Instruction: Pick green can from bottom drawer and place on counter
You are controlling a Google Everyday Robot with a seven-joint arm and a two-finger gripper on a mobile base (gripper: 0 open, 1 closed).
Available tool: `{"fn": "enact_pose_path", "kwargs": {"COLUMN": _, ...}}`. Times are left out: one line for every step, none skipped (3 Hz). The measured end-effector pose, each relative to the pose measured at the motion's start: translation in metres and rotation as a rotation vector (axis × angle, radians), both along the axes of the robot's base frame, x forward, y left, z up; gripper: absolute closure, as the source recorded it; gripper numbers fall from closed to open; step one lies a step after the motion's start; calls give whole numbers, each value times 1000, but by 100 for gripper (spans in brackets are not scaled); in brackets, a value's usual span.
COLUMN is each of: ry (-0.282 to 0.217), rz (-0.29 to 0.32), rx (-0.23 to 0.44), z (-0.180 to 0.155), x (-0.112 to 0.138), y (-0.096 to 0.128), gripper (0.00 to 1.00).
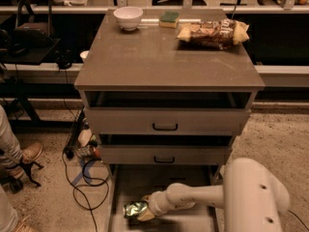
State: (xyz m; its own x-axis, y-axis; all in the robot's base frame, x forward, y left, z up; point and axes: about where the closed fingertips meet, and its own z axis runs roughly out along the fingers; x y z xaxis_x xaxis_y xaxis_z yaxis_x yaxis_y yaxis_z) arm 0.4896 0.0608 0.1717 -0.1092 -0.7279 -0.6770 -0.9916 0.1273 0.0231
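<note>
The green can (133, 209) lies in the left front of the open bottom drawer (126, 178), shiny and dented. My gripper (144, 210) reaches left along the drawer on a white arm (193, 197), and its tan fingers (145, 215) are closed on the can's right side. The counter (159, 57) is the broad grey-brown top of the cabinet, well above the drawer.
On the counter stand a white bowl (128, 17), a green sponge (169, 19) and a brown snack bag (214, 33) at the back. Two upper drawers with black handles (165, 126) hang over the bottom drawer. Cables (84, 173) and a person's shoe (29, 153) lie left.
</note>
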Motion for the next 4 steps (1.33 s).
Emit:
{"fn": "enact_pose_path", "kwargs": {"ry": -13, "rz": -40, "rx": 28, "z": 49, "x": 3, "y": -54, "gripper": 100}}
{"fn": "enact_pose_path", "kwargs": {"ry": -65, "rz": -76, "rx": 14, "z": 106, "x": 13, "y": -106, "gripper": 100}}
{"fn": "enact_pose_path", "kwargs": {"ry": -69, "rz": -74, "rx": 28, "z": 119, "x": 10, "y": -112, "gripper": 100}}
{"fn": "enact_pose_path", "kwargs": {"ry": -121, "rz": -98, "rx": 51, "z": 179, "x": 8, "y": -151, "gripper": 100}}
